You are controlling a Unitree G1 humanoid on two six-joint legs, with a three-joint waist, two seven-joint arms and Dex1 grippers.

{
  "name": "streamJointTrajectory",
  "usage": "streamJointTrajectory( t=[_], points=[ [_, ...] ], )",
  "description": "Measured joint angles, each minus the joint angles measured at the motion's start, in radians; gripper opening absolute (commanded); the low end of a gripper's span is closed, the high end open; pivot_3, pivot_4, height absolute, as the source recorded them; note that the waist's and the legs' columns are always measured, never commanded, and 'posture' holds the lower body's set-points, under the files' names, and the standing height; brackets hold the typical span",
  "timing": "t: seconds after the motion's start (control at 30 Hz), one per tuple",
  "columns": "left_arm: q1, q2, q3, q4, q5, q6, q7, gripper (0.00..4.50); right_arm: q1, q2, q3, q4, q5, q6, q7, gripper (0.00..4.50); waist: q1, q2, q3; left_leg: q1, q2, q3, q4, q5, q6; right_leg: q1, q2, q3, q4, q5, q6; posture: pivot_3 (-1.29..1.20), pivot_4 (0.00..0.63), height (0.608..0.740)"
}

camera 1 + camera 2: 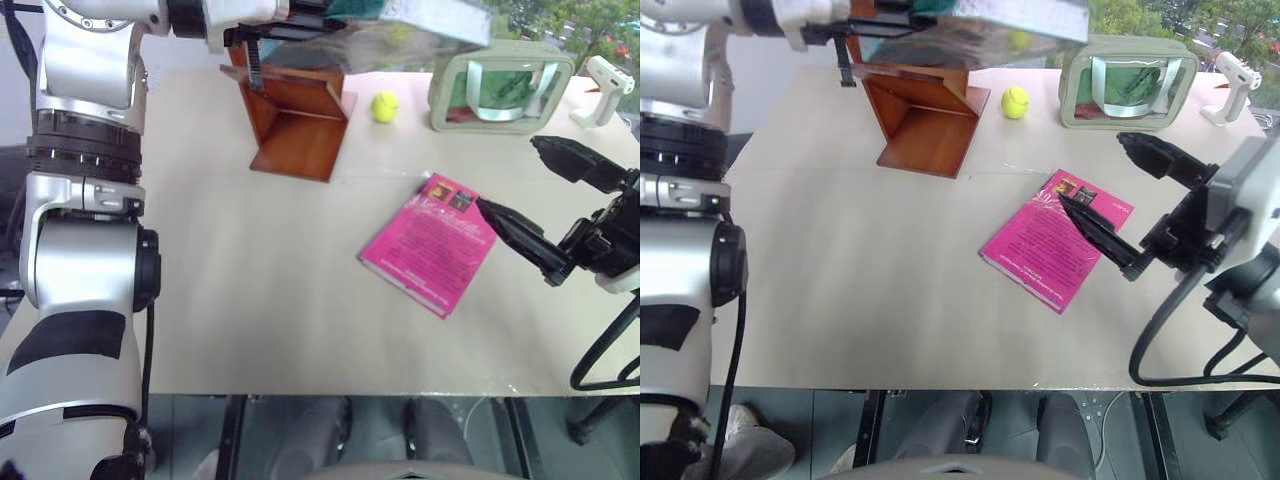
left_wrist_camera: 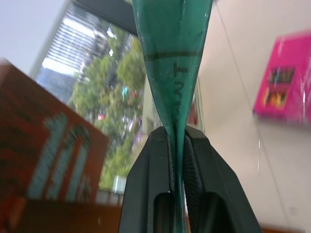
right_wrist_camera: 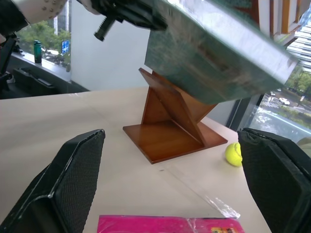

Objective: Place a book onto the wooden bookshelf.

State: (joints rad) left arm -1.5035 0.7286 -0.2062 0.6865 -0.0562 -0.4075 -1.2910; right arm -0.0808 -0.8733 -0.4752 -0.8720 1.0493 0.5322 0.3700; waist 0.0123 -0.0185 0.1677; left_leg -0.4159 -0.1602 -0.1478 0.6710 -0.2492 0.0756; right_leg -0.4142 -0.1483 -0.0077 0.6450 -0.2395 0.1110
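A pale beige table carries everything, and the wooden bookshelf stands toward its far side as the landmark here: reddish-brown boards meeting at angles on a flat base. The right wrist view gives its shape best, a slanted board rising from a square base, with tall windows, trees and a street behind it. The head views show instead how things are spread over the tabletop and a dark floor under its near edge.

The book hangs in the air just above the wooden bookshelf, apart from it, its teal-green cover tilted and glossy. The left gripper is pinched tight on the book's edge. The left wrist view shows this closely, both black fingers pressed against the thin teal sheet, with a dark band across the cover above them. From the head the same hand sits at the top edge above the shelf.

A magenta-pink book lies flat on the table nearer than the shelf and to its right. The right gripper hovers over that pink book's far corner with its fingers spread wide and nothing between them; the lower fingertip is well clear of the cover.

A beige-framed green case stands to the right of the shelf, with a white handheld device beyond it. A yellow-green ball rests between shelf and case.
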Motion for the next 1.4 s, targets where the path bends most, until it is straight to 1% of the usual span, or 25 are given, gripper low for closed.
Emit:
streamJointTrajectory(
  t=[0.1,0.13,0.17,0.27,0.37,0.47,0.53,0.73,0.77,0.8,0.87,0.9,0.93,1.07,1.1,1.17,1.23,1.27,1.3,1.37,1.4],
  points=[
    [-0.085,0.005,-0.016,0.125,0.108,-0.04,0.038,0.3,-0.017,0.014,0.014,0.002,-0.027,-0.014,0.005,4.5,0.0,-0.001,0.001,0.0,0.0,0.0,0.0,0.0,0.0,0.0,0.0,0.0,0.0,0.0,0.0,0.0,0.15,0.736],
    [-0.103,0.011,-0.041,0.166,0.158,-0.049,0.07,0.3,-0.024,0.018,0.03,0.007,-0.035,-0.016,0.006,4.5,-0.001,-0.001,0.001,0.0,0.0,0.0,0.0,0.0,0.0,0.0,0.0,0.0,0.0,0.0,0.0,0.0,0.15,0.736],
    [-0.112,0.012,-0.079,0.215,0.238,-0.046,0.118,0.3,-0.036,0.025,0.046,0.01,-0.046,-0.016,0.006,4.5,-0.001,-0.001,0.001,0.001,0.0,0.0,0.0,0.0,0.0,0.001,0.0,0.0,0.001,0.0,0.0,0.0,0.15,0.736],
    [-0.109,0.002,-0.132,0.294,0.322,-0.034,0.147,0.3,-0.058,0.03,0.064,0.012,-0.069,-0.022,0.007,4.5,-0.001,-0.002,0.001,0.001,0.0,0.0,0.003,0.0,0.0,0.0,0.002,0.0,0.004,0.0,0.001,0.0,0.15,0.736],
    [-0.126,-0.039,-0.158,0.34,0.364,-0.013,0.153,0.3,-0.096,0.028,0.068,0.025,-0.101,-0.028,0.005,4.5,-0.005,-0.003,0.003,0.0,0.0,0.001,0.007,0.0,0.0,0.0,0.002,0.001,0.009,0.0,0.001,0.0,0.15,0.736],
    [-0.161,-0.044,-0.164,0.382,0.399,0.004,0.173,0.3,-0.108,0.015,0.066,0.029,-0.121,-0.029,0.002,4.5,-0.02,-0.003,0.003,0.001,0.0,0.001,0.009,0.0,0.0,-0.001,0.002,0.001,0.013,-0.001,0.002,0.0,0.15,0.736],
    [-0.178,-0.055,-0.176,0.416,0.429,0.008,0.206,0.3,-0.118,0.014,0.064,0.029,-0.129,-0.029,-0.002,4.5,-0.029,-0.003,0.003,0.002,0.001,0.001,0.01,0.0,0.0,-0.001,0.002,0.002,0.015,-0.002,0.003,0.0,0.15,0.736],
    [-0.182,-0.122,-0.205,0.505,0.495,0.007,0.299,0.3,-0.168,0.014,0.07,0.03,-0.139,-0.028,-0.009,4.5,-0.033,-0.003,0.003,0.002,0.002,0.002,0.013,0.0,0.0,-0.001,0.005,0.004,0.018,-0.001,0.004,0.0,0.15,0.736],
    [-0.182,-0.126,-0.209,0.512,0.502,0.005,0.309,0.9,-0.176,0.014,0.071,0.031,-0.138,-0.026,-0.009,4.5,-0.034,-0.003,0.003,0.002,0.003,0.002,0.013,0.0,0.0,-0.001,0.006,0.005,0.018,-0.001,0.004,0.0,0.15,0.736],
    [-0.182,-0.126,-0.219,0.522,0.513,0.005,0.32,1.16,-0.184,0.014,0.073,0.032,-0.138,-0.023,-0.009,4.5,-0.037,-0.003,0.003,0.002,0.003,0.002,0.013,0.0,0.0,-0.001,0.006,0.005,0.018,-0.001,0.004,0.0,0.15,0.736],
    [-0.18,-0.116,-0.227,0.553,0.533,0.005,0.338,2.05,-0.186,0.014,0.074,0.033,-0.137,-0.016,-0.009,4.5,-0.042,-0.003,0.004,0.001,0.003,0.003,0.013,0.0,0.0,-0.003,0.006,0.005,0.018,-0.001,0.004,0.0,0.15,0.736],
    [-0.18,-0.105,-0.222,0.561,0.531,0.004,0.341,2.57,-0.186,0.014,0.074,0.036,-0.135,-0.01,-0.008,4.5,-0.044,-0.004,0.005,0.0,0.003,0.003,0.013,0.0,0.0,-0.004,0.006,0.005,0.018,0.0,0.004,0.0,0.15,0.736],
    [-0.179,-0.098,-0.217,0.563,0.529,0.001,0.34,2.57,-0.186,0.014,0.074,0.039,-0.135,-0.009,-0.007,4.5,-0.044,-0.004,0.005,0.0,0.003,0.003,0.013,0.0,0.0,-0.004,0.006,0.005,0.018,0.0,0.004,0.0,0.15,0.736],
    [-0.16,-0.037,-0.114,0.534,0.424,-0.067,0.246,2.57,-0.183,0.002,0.072,0.047,-0.12,0.01,-0.005,4.5,-0.044,-0.004,0.005,-0.001,0.002,0.002,0.012,-0.001,0.001,-0.005,0.005,0.007,0.016,-0.001,0.004,0.0,0.15,0.736],
    [-0.145,-0.025,-0.081,0.513,0.382,-0.065,0.207,2.57,-0.181,-0.004,0.069,0.047,-0.119,0.013,-0.005,4.5,-0.044,-0.004,0.005,-0.001,0.001,0.002,0.012,-0.001,0.001,-0.005,0.005,0.007,0.016,-0.001,0.003,0.0,0.15,0.736],
    [-0.085,-0.01,0.017,0.419,0.247,0.003,0.09,2.57,-0.157,-0.018,0.061,0.048,-0.123,0.022,0.001,4.5,-0.043,-0.004,0.005,-0.002,0.001,0.002,0.013,-0.001,0.001,-0.005,0.005,0.007,0.016,-0.001,0.003,0.0,0.15,0.736],
    [0.037,-0.007,0.142,0.195,0.042,0.225,-0.012,2.57,-0.113,-0.018,0.055,0.059,-0.125,0.032,0.017,4.5,-0.043,-0.005,0.005,-0.002,0.001,0.002,0.014,-0.001,0.001,-0.005,0.005,0.007,0.016,-0.001,0.003,0.0,0.15,0.736],
    [0.115,0.0,0.191,0.05,-0.055,0.363,-0.035,2.57,-0.094,-0.019,0.052,0.068,-0.122,0.041,0.019,4.5,-0.045,-0.004,0.005,-0.002,0.002,0.001,0.015,-0.001,0.001,-0.005,0.005,0.007,0.017,0.0,0.003,0.0,0.15,0.736],
    [0.233,0.012,0.243,-0.157,-0.174,0.536,-0.042,2.57,-0.065,-0.023,0.046,0.085,-0.119,0.063,0.026,4.5,-0.049,-0.004,0.005,-0.001,0.002,0.002,0.015,-0.001,0.001,-0.005,0.005,0.009,0.017,0.0,0.003,0.0,0.15,0.736],
    [0.406,0.009,0.296,-0.412,-0.321,0.746,-0.006,2.57,-0.03,-0.044,0.054,0.12,-0.148,0.09,0.034,4.5,-0.052,-0.003,0.004,0.001,0.002,0.002,0.014,-0.001,0.001,-0.005,0.006,0.012,0.018,0.0,0.003,0.0,0.15,0.736],
    [0.521,-0.03,0.337,-0.58,-0.437,0.897,0.068,2.84,-0.004,-0.063,0.08,0.149,-0.2,0.096,0.04,4.5,-0.052,-0.003,0.004,0.001,0.002,0.002,0.015,-0.001,0.001,-0.004,0.006,0.012,0.018,0.0,0.003,0.0,0.15,0.736]
  ],
)
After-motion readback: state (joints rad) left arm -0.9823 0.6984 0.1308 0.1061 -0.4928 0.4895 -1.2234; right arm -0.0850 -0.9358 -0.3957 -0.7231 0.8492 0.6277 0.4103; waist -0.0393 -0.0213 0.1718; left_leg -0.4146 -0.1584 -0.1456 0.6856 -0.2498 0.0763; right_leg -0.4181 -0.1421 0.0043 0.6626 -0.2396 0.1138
